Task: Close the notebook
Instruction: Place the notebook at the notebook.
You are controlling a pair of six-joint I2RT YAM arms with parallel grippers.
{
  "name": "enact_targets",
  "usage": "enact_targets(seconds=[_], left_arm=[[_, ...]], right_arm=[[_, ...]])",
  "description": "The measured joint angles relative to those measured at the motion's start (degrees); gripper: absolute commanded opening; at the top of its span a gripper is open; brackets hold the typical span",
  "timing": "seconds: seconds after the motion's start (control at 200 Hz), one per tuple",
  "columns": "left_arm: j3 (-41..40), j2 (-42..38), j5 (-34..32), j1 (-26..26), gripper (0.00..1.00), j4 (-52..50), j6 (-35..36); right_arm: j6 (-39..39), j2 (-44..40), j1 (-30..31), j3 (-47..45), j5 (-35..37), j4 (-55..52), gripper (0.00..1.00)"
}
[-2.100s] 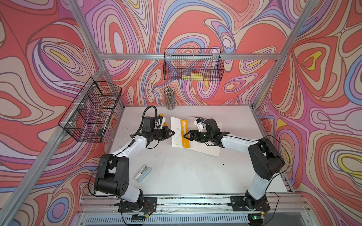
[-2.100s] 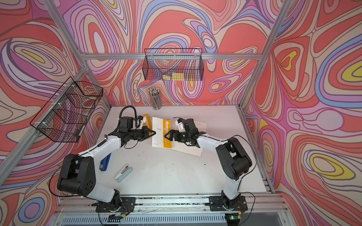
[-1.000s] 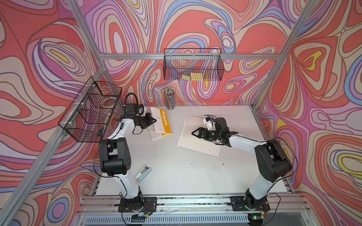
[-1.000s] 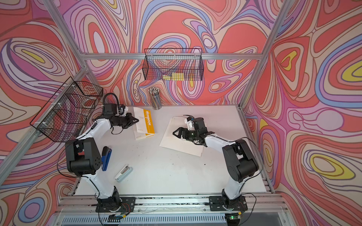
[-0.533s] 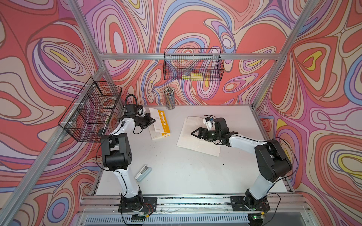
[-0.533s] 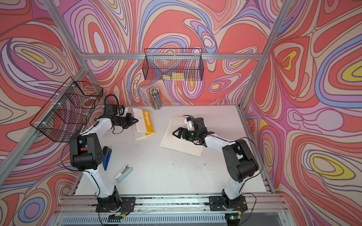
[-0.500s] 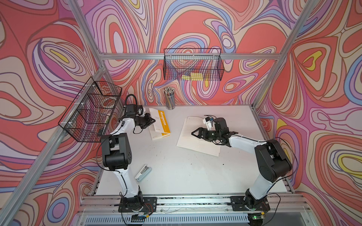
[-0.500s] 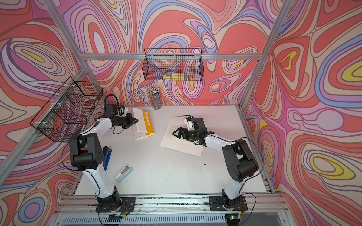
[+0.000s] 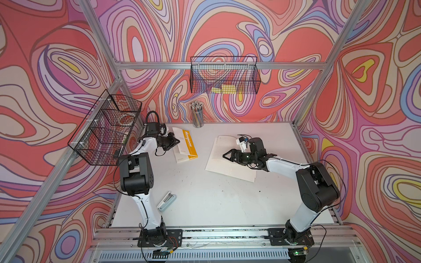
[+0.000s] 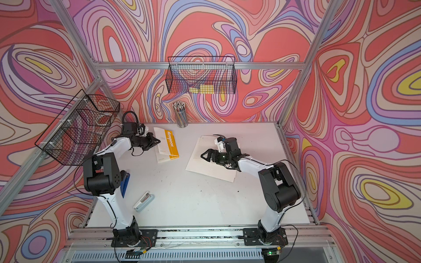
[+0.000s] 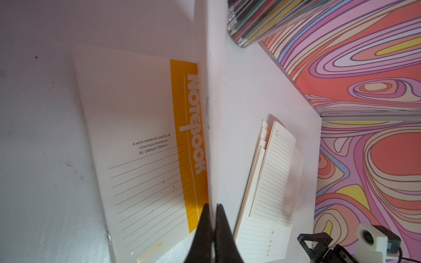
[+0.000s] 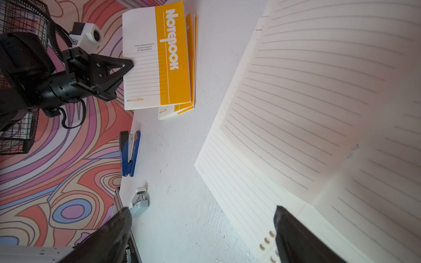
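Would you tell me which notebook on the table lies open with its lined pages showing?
The cream lined notebook under the right gripper; the yellow-and-white notebooks by the left gripper show only their printed covers.

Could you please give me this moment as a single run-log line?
left hand: shut on yellow notebook | right hand: open over lined pages

Pencil cup (image 9: 197, 118), white stapler (image 9: 166, 201), blue stapler (image 12: 131, 157)

3 notebooks (image 11: 141, 148) (image 11: 205, 68) (image 11: 273, 170), 2 staplers (image 12: 128, 154) (image 12: 140, 202), 2 wire baskets (image 9: 224, 78) (image 9: 106, 132), 1 pencil cup (image 9: 197, 115).
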Motion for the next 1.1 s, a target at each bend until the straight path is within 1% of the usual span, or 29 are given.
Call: enact_targets(seconds=[0.431,0.701,1.097], left_arm=[[0.0,3.5,-4.4,0.0,0.0,-2.2,2.3],[0.6,3.6,-6.3,0.0,0.0,-4.7,3.9],[0.7,4.2,-7.7,0.0,0.0,-5.0,4.8]], right_arm=[[0.4,0.0,0.0,-0.3,0.0,0.4,0.98],[0.6,0.0,0.0,-0.4,0.0,0.5,0.98],[0.7,0.0,0.0,-0.5,-0.2,0.9,0.98]])
